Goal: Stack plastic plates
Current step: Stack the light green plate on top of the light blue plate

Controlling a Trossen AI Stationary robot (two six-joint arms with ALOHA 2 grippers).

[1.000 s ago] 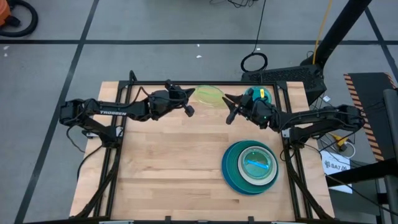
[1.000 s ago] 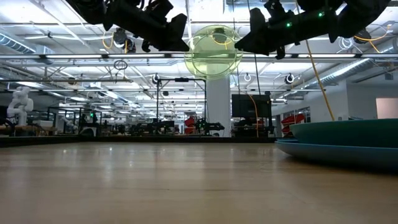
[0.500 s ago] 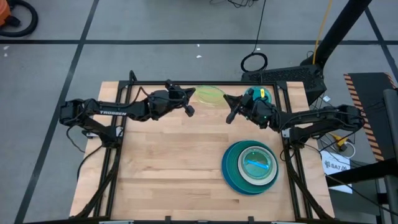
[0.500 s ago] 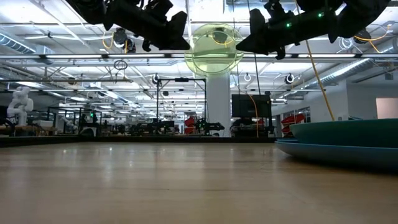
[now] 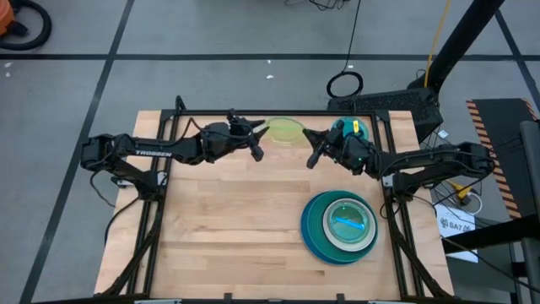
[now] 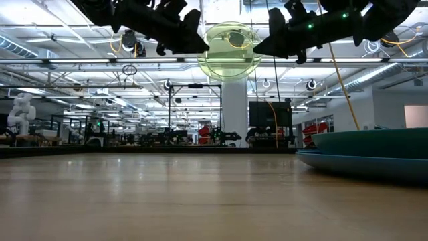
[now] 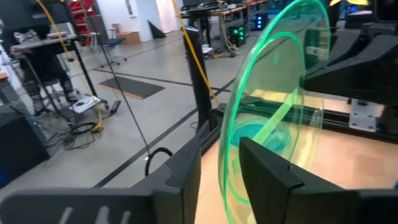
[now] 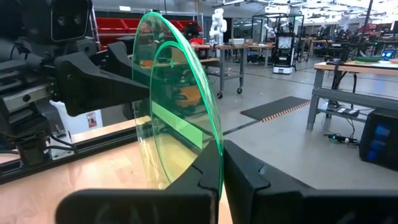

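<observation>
A translucent lime green plate (image 5: 285,128) (image 6: 232,52) is in the air over the table's far edge, standing nearly on edge between both grippers. My right gripper (image 5: 307,139) (image 8: 221,155) is at its right side, shut on it. My left gripper (image 5: 260,138) (image 7: 217,152) is at its left side, open; its fingers stand on either side of the plate's rim (image 7: 227,180), and I cannot tell whether they touch it. A stack of plates (image 5: 339,226) lies on the table's right near part: a large blue one, a teal one, then smaller ones with a cyan one on top. My right gripper pinches the lime green plate's rim (image 8: 216,140) at its right edge between the two fingers. The fingers come level from the table's right side. The plate is lifted clear of the table and stands nearly upright.
The stack's teal and blue rims (image 6: 374,150) show at the right of the low view. Bare wooden table (image 5: 228,211) lies to the left of the stack. A black frame (image 5: 169,135) runs along the table's edges.
My left gripper has begun to open, so that the plate's left rim now stands between its fingers. The plate and my right gripper have stayed about where they were.
</observation>
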